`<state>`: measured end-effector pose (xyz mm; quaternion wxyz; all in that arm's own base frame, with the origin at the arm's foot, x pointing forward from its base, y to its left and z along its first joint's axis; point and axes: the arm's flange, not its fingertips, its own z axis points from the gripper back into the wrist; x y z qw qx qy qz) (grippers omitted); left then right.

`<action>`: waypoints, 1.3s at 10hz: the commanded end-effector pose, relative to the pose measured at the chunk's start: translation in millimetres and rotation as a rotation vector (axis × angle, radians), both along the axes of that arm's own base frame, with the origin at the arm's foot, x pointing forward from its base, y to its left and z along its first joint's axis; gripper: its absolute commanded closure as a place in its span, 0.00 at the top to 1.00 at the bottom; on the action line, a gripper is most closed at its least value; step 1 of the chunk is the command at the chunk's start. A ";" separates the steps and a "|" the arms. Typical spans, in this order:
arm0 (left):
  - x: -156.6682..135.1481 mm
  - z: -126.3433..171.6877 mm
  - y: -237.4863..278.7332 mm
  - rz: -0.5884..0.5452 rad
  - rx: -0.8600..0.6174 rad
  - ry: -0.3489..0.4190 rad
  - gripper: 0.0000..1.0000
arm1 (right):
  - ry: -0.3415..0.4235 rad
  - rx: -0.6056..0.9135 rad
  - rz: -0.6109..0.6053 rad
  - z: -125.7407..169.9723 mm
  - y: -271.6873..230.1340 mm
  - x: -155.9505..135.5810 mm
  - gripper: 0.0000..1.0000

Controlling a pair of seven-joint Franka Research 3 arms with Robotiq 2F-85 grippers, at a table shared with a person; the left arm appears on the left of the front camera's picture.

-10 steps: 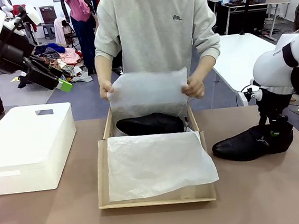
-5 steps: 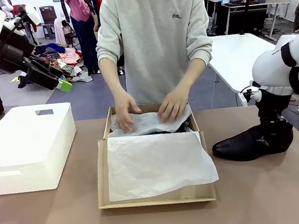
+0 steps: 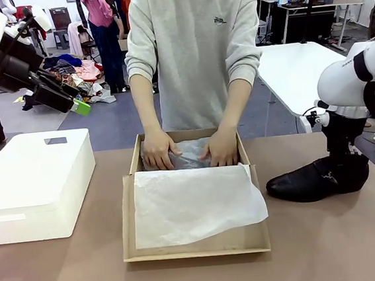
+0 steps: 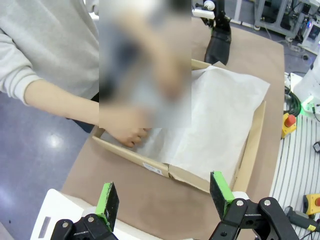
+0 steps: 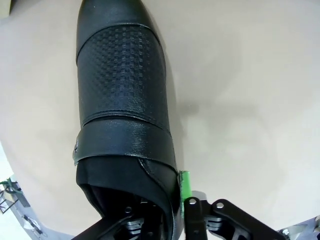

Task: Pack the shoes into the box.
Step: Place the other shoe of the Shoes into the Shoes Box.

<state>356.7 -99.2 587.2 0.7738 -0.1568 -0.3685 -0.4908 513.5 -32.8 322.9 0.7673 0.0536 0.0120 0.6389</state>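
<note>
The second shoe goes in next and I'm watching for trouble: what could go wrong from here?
The person's hands press a tissue layer down in the far end of the box; the shoe carried in now could strike them.
The right gripper pinches only its heel rim, so the long toe may sag or slip.
The loose tissue sheet over the near half could bunch underneath.

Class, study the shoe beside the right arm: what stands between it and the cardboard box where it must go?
On the table between the shoe and the cardboard box, nothing. Inside the box, though, the person's hands press tissue paper flat over the space, so they probably block the drop until they withdraw.
</note>
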 end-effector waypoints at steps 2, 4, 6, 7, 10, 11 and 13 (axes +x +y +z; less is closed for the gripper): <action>1.7 -0.3 2.2 -0.019 -0.011 -0.007 0.96 | 0.014 0.033 0.008 2.5 -5.5 4.7 0.00; 1.7 -0.3 2.2 -0.019 -0.011 -0.007 0.96 | 0.046 0.045 -0.037 2.2 -6.0 8.6 0.00; 1.7 -0.3 2.2 -0.019 -0.011 -0.007 0.96 | 0.091 0.078 -0.099 15.8 -12.2 11.5 0.00; 1.7 -0.3 2.2 -0.019 -0.011 -0.007 0.96 | 0.104 0.097 -0.131 32.1 -14.0 8.9 0.00; 1.7 -0.3 2.2 -0.019 -0.011 -0.007 0.96 | 0.173 0.201 -0.255 78.6 -13.7 -4.6 0.00; 1.7 -0.3 2.2 -0.019 -0.011 -0.007 0.96 | 0.207 0.201 -0.313 93.0 -11.3 -9.6 0.00; 1.7 -0.3 2.2 -0.019 -0.011 -0.007 0.96 | 0.231 0.157 -0.423 119.3 -1.4 -16.5 0.00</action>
